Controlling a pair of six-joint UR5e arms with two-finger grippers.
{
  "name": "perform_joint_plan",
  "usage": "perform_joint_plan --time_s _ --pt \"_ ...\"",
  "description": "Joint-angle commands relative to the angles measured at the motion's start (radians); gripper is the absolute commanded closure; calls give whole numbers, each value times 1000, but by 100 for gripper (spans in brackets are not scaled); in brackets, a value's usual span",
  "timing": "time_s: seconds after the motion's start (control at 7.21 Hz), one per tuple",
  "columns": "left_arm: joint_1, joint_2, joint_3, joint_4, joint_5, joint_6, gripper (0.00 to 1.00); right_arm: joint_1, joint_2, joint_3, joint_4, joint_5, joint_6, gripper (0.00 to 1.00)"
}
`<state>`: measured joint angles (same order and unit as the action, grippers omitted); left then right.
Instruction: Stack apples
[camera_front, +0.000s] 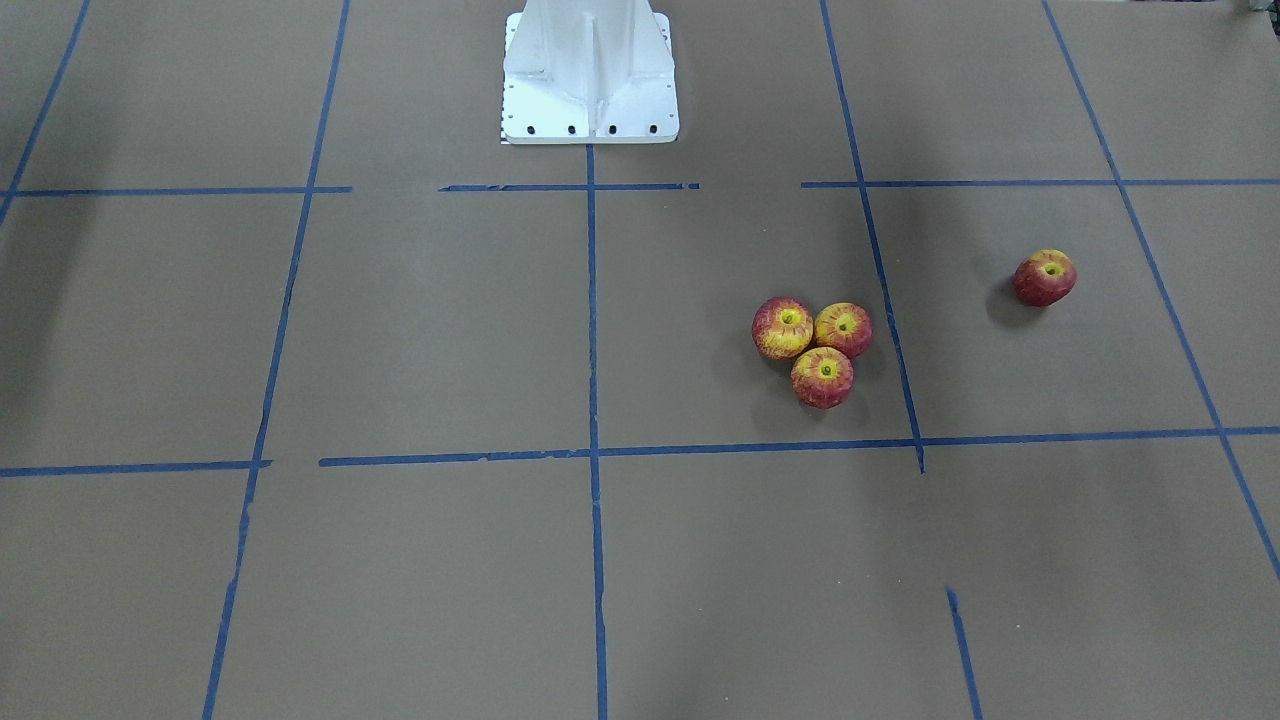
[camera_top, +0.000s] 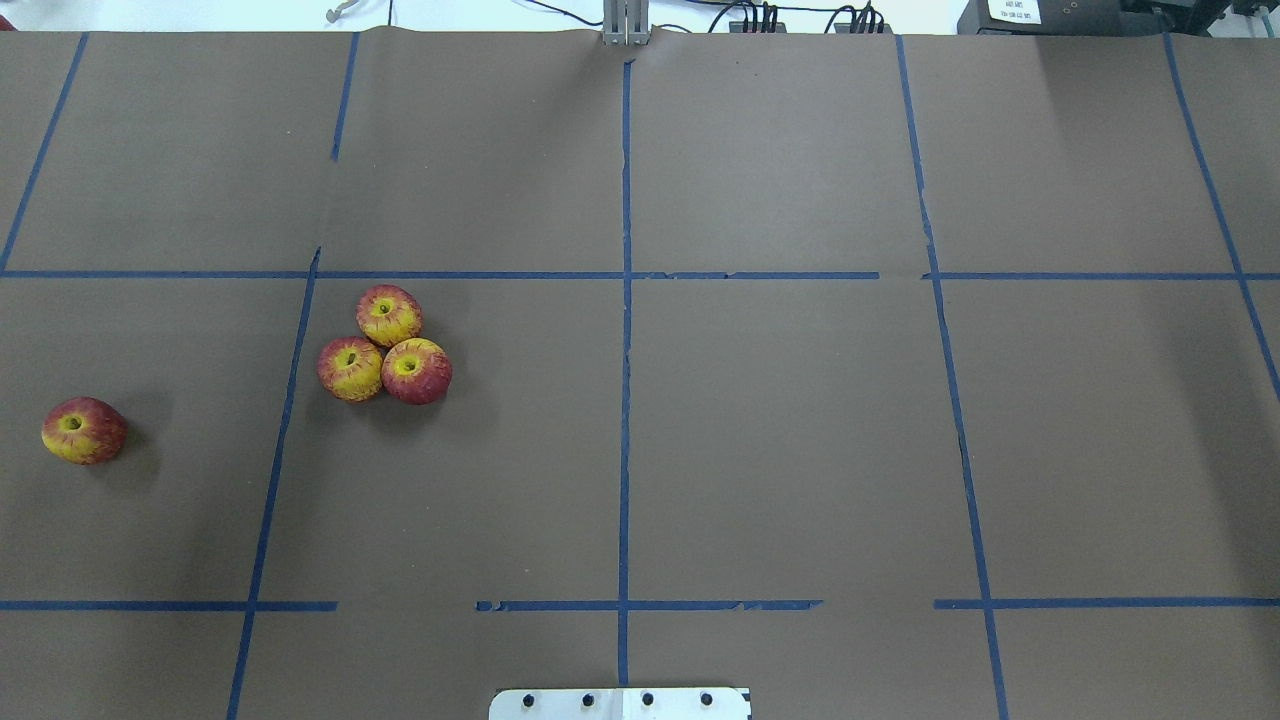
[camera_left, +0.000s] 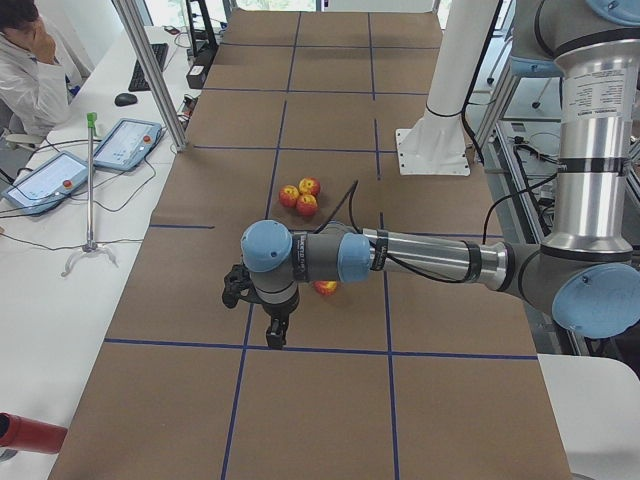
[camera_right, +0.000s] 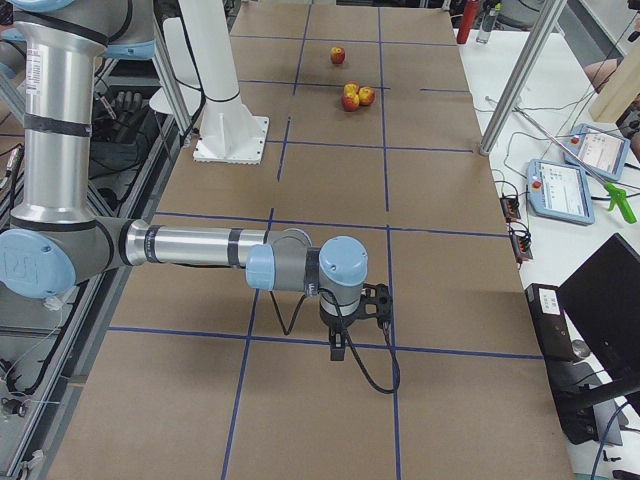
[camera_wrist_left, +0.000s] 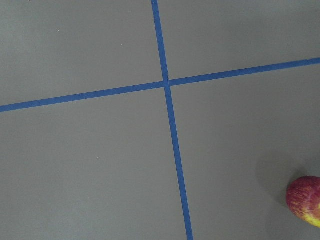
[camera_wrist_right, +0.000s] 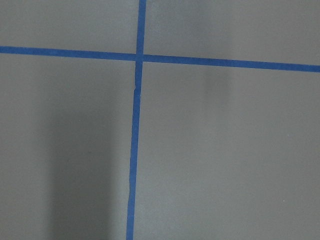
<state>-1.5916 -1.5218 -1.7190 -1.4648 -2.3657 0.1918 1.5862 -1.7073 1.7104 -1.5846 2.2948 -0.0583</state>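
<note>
Left pincer (camera_left: 276, 336) hovers near 1 apple (camera_top: 84, 430).

Blue-taped table (camera_top: 790, 450), perhaps tablets (camera_left: 127, 143) beside

Left hand (camera_left: 276, 333), right hand (camera_right: 338, 346) both pointing down, low; grip unclear

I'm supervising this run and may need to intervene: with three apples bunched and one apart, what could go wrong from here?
The lone apple is round on a flat table, so an off-centre grasp could send it rolling.
The three touching apples have nothing bracing them; a fourth set on top may push them apart and drop.
The left wrist view shows the lone apple only at its edge, so a straight descent would probably miss or clip it.
</note>
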Motion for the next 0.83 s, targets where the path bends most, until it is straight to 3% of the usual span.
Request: perform_joint_plan --time_s 0.0,0.14,0.42,0.55,0.69 --pt "113 18 -20 -73 -16 -20 0 0 0 0 0 0 0 0" --pt "286 12 -69 -90 -17 -269 0 0 0 0 0 0 0 0" --pt "500 18 -102 -327 26 -695 0 0 0 0 0 0 0 0" --pt "590 18 -102 -359 124 -810 0 0 0 0 0 0 0 0" --pt "604 20 -102 -373 152 -818 0 0 0 0 0 0 0 0"
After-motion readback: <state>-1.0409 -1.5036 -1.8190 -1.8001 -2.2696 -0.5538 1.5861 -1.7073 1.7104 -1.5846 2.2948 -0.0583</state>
